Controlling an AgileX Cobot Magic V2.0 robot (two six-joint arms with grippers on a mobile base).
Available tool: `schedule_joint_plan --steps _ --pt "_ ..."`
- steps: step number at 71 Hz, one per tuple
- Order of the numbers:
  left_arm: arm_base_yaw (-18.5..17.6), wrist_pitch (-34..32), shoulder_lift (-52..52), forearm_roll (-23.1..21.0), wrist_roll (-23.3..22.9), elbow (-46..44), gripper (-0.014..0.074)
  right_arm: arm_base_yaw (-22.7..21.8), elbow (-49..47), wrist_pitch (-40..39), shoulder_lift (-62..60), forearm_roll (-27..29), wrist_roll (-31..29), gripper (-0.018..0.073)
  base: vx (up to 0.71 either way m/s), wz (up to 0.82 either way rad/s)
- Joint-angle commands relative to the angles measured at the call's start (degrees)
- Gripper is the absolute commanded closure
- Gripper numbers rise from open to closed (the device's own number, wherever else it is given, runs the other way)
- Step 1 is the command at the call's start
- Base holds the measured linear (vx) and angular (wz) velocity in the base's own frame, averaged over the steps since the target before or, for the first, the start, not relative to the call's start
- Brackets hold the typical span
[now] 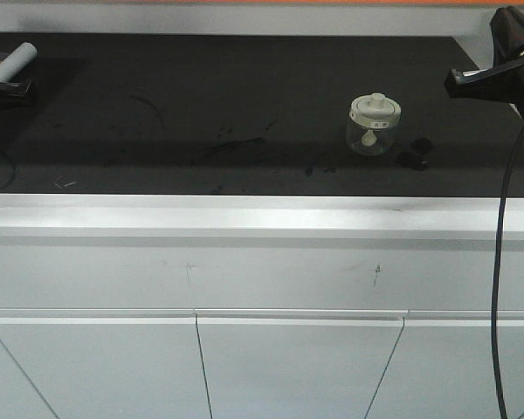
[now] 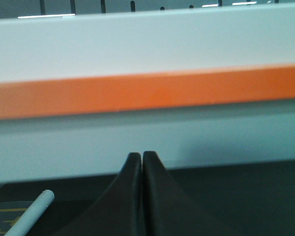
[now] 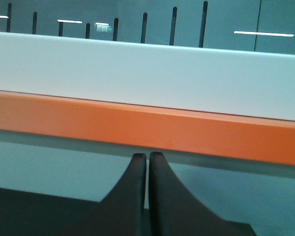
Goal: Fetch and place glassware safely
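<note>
**Jar alone on the worktop, both grippers closed and well away**

Here's the glass jar (image 1: 373, 127), squat and clear, standing upright on the black worktop (image 1: 201, 105), right of centre and about midway between the near and far edges. Its cream lid (image 1: 375, 108) sits flat on top, knob up, with small dark marks around the rim. Dark smudges (image 1: 415, 155) lie on the surface just to its right.

Over at the far left edge is the left gripper (image 2: 142, 155). In its wrist view the two black fingers meet tip to tip, jaws together. A white paper tube (image 1: 13, 61) lies just beside it, tilted on the worktop, well apart from the jar.

On the right, the right gripper (image 3: 148, 156) hangs at the far right edge, raised above the surface. Its jaws are together too, with only a thin seam between the fingers. A black cable (image 1: 502, 262) drops from that arm down past the pale cabinet doors (image 1: 288, 367). Both wrist views face a wall with an orange band (image 3: 147, 128).
</note>
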Motion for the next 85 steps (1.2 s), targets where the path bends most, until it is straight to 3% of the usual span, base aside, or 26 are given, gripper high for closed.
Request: schedule_joint_plan --steps 1,19,45,61,74,85 --pt "-0.2 -3.3 -3.0 -0.4 -1.3 -1.7 0.0603 -0.3 -1.9 -3.3 -2.9 0.3 -0.5 0.0563 0.0 0.0" --pt "-0.2 0.1 -5.3 -0.4 -1.3 -1.7 0.0603 -0.3 -1.7 0.6 -5.9 0.3 1.9 0.0563 0.0 0.0" --pt "-1.2 18.9 -15.2 -0.2 -1.3 -1.7 0.0603 -0.2 5.9 6.2 -13.9 -0.4 4.0 0.0563 0.0 0.0" --pt "-2.8 21.4 -23.8 3.1 -1.6 4.6 0.0603 -0.2 13.4 6.5 -19.4 -6.1 6.9 0.0563 0.0 0.0" --pt "-4.7 21.9 -32.5 4.5 -6.3 13.9 0.0603 -0.2 16.4 8.1 -22.5 -12.1 12.2 0.0563 0.0 0.0" --pt "-5.9 24.6 -40.5 8.9 -7.3 20.9 0.0603 -0.2 17.0 9.2 -23.6 -18.4 17.3 0.0563 0.0 0.0"
